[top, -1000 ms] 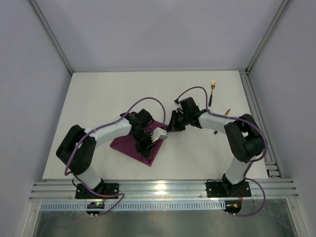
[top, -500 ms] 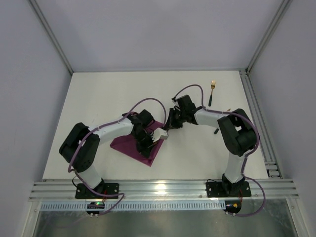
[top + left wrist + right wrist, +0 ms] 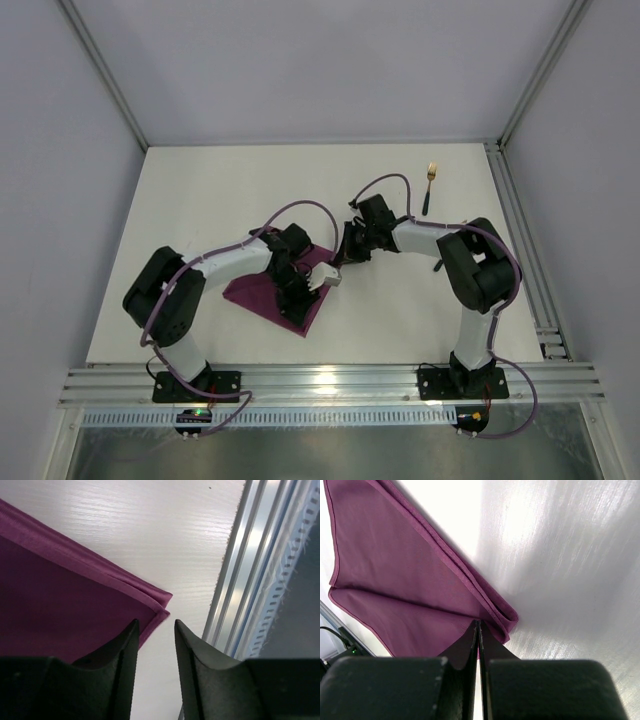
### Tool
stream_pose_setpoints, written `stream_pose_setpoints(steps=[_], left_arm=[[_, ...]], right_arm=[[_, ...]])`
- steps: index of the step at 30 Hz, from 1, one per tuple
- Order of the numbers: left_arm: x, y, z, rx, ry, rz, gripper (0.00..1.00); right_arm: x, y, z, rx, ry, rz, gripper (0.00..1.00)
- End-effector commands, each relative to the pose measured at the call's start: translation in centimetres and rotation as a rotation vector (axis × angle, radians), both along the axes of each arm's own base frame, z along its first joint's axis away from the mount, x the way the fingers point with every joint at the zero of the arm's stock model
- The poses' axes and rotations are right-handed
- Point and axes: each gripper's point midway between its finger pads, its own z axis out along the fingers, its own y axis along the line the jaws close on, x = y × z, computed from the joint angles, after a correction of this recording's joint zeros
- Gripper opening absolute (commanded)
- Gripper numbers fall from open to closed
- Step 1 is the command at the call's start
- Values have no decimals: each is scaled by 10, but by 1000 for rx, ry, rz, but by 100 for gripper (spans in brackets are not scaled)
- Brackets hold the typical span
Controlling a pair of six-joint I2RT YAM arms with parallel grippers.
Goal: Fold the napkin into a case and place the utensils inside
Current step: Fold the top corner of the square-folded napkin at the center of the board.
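Since a second ago my left gripper [image 3: 155, 626] has sprung apart, empty, with the layered corner of the folded magenta-purple cloth napkin [image 3: 60, 590] just beyond its tips at frame centre, its edge running upper left, while my right gripper [image 3: 478, 623], clenched, sits at another folded corner.

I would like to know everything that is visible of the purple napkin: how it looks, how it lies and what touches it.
The napkin is a plain magenta-purple cloth, soft and matte, with no pattern. It lies flat on the white table, folded into layers; doubled edges show at its corners. The left gripper is over one corner with fingers apart. The right gripper, fingers shut, meets the cloth beside a folded corner; whether it pinches any cloth is unclear.
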Motion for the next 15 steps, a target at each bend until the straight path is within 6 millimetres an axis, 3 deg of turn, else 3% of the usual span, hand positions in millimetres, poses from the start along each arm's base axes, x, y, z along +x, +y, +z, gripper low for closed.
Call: stream_pose_setpoints(steps=[1, 4, 9, 13, 15], left_arm=[[-7, -11, 32, -109, 9, -65, 40], [-13, -10, 49, -145, 7, -111, 45], [-11, -3, 67, -177, -7, -100, 43], [33, 30, 54, -46, -95, 106, 31], [55, 58, 46, -2, -113, 259, 27]], right_arm=[[13, 2, 7, -1, -38, 0, 4], [14, 2, 6, -7, -37, 1, 4], [14, 2, 6, -7, -38, 1, 4], [14, 2, 9, -4, -44, 4, 4], [15, 2, 11, -3, -49, 5, 4]])
